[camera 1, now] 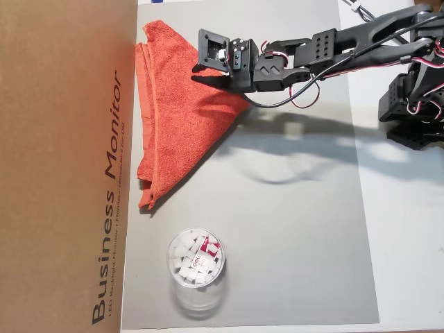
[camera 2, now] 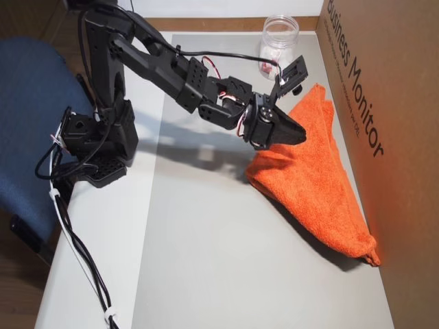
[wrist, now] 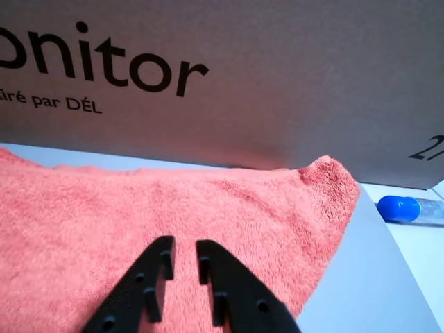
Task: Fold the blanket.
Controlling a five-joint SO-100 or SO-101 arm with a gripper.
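White table [camera 2: 103,274] carries grey mat [camera 1: 291,243]; on mat: folded blanket [camera 1: 173,118], clear plastic jar [camera 1: 195,260]; beside mat: cardboard box [camera 1: 62,159].

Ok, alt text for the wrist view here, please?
Two black gripper fingers, slightly apart and holding nothing, hover over the orange-red blanket spread on a grey mat. A brown cardboard box with black lettering fills the background, and a blue-capped object lies at right.

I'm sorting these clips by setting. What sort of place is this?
Probably a home or office desk: a brown cardboard monitor box stands beside the grey mat, and a blue padded chair sits behind the arm.
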